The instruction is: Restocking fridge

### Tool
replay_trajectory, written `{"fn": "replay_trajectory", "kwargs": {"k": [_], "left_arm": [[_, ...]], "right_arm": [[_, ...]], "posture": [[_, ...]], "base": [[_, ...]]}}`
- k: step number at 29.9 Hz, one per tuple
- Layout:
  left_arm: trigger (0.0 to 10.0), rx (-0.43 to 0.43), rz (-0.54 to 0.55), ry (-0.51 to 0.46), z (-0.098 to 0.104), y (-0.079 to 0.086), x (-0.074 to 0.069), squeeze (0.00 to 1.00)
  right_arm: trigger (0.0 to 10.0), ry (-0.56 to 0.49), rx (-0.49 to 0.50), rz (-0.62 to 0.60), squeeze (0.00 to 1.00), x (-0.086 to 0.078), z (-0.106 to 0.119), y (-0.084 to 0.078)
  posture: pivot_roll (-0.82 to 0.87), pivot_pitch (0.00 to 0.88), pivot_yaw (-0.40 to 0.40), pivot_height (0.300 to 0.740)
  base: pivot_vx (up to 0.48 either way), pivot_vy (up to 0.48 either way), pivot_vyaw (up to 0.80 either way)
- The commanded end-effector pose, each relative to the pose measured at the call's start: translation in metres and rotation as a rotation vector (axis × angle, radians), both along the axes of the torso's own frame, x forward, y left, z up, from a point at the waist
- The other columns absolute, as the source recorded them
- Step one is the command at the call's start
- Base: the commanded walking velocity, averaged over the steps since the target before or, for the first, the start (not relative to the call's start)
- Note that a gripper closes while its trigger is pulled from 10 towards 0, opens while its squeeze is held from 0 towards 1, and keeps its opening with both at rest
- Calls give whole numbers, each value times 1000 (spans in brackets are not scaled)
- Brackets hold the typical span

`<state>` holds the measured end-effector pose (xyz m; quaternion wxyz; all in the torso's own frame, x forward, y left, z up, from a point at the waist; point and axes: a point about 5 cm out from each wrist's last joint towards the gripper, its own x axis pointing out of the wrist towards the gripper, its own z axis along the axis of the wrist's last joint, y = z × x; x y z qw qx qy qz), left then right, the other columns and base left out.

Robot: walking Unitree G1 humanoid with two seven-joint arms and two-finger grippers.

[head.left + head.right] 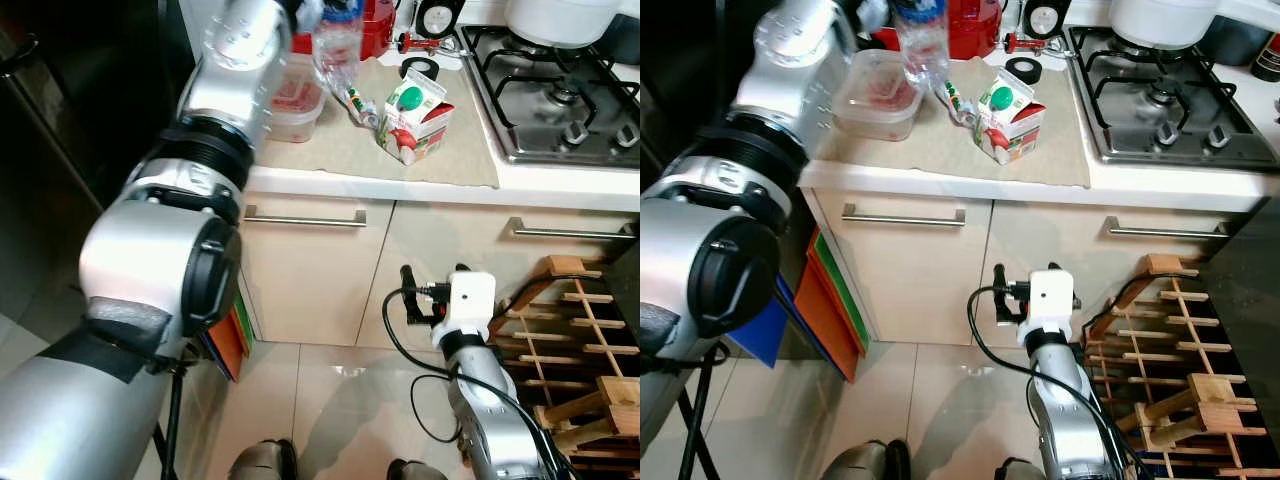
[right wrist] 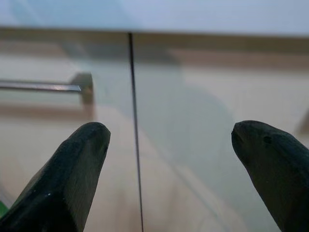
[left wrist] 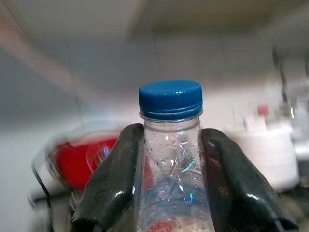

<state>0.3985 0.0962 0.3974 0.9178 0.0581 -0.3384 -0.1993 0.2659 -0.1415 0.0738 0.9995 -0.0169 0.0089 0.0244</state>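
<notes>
The left gripper (image 3: 169, 183) grasps a clear bottle (image 3: 171, 159) with a blue cap (image 3: 170, 99); its two fingers (image 3: 113, 179) press the neck from both sides. The bottle is held up above the counter (image 1: 330, 150), over a beige mat (image 1: 940, 140), near a plastic tub (image 1: 875, 95) and a small carton (image 1: 1008, 120) standing upright on the mat. The right gripper (image 2: 171, 169) hangs low in front of the cabinet doors (image 1: 310, 270), fingers spread apart and empty. A gas stove (image 1: 555, 90) is to the right

clear bottle (image 3: 171, 159), blue cap (image 3: 170, 98), black fingers (image 3: 112, 179).
</notes>
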Motion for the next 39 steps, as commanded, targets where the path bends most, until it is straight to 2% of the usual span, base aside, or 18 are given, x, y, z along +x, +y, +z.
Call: {"fn": "replay_trajectory", "kwargs": {"k": [1,2,7,11,13,14,15,16,19,23,25,26,29,30,33,34,37,39], "left_arm": [[10000,-10,-30,-118,25,12,-16,0],[10000,14,-39,-143,26,18,-22,0],[10000,28,-62,-127,20,25,-32,0],[10000,53,-95,-53,-3,32,-50,0],[10000,52,-108,-39,-6,33,-54,0],[10000,101,-136,-12,-17,33,-68,0],[10000,112,-148,9,-24,34,-72,0],[10000,112,-148,9,-24,34,-72,0],[10000,109,-158,94,-41,37,-82,0],[10000,99,-166,142,-55,33,-91,0],[10000,72,-139,250,-87,23,-93,0],[10000,53,-128,287,-95,22,-92,0],[10000,15,-17,365,-120,26,-86,0],[10000,15,63,395,-137,27,-86,0],[10000,14,149,423,-158,32,-91,0],[10000,14,149,423,-158,32,-91,0],[10000,-10,281,439,-185,43,-93,0],[10000,38,353,436,-201,46,-94,0]], "right_arm": [[10000,6,-8,-2,0,1,-3,-3],[10000,4,-13,3,0,4,-4,-3],[10000,-3,-17,1,0,9,-3,-4],[10000,-19,-30,-13,0,19,-1,-9],[10000,-23,-33,-14,0,20,-1,-9],[10000,-43,-37,-23,0,24,3,-11],[10000,-58,-38,-32,0,25,6,-12],[10000,-58,-38,-32,0,25,6,-12],[10000,-91,-41,-49,0,31,14,-17],[10000,-103,-47,-55,0,33,16,-20],[10000,-112,-59,-69,0,34,17,-22],[10000,-115,-61,-75,0,35,17,-23],[10000,-121,-62,-94,0,34,18,-25],[10000,-123,-61,-96,0,33,18,-26],[10000,-123,-57,-101,0,29,16,-26],[10000,-123,-57,-101,0,29,16,-26],[10000,-118,-49,-98,0,26,13,-24],[10000,-121,-38,-93,0,27,13,-21]], "posture": [[90,0,22,740],[99,0,21,740],[127,0,16,740],[167,0,-2,740],[167,0,-2,740],[184,0,-6,740],[185,0,-6,740],[185,0,-6,740],[189,0,-12,740],[185,0,-15,740],[173,0,-12,740],[168,0,-10,740],[156,0,-8,740],[146,0,-4,740],[142,0,-6,740],[142,0,-6,740],[144,0,-8,740],[140,0,-11,740]], "base": [[0,0,0],[0,0,0],[0,0,0],[0,0,0],[0,0,0],[0,0,0],[0,0,0],[0,0,0],[0,0,0],[0,0,0],[0,0,0],[0,0,0],[0,0,0],[0,0,0],[0,0,0],[0,0,0],[0,0,0],[0,0,0]]}}
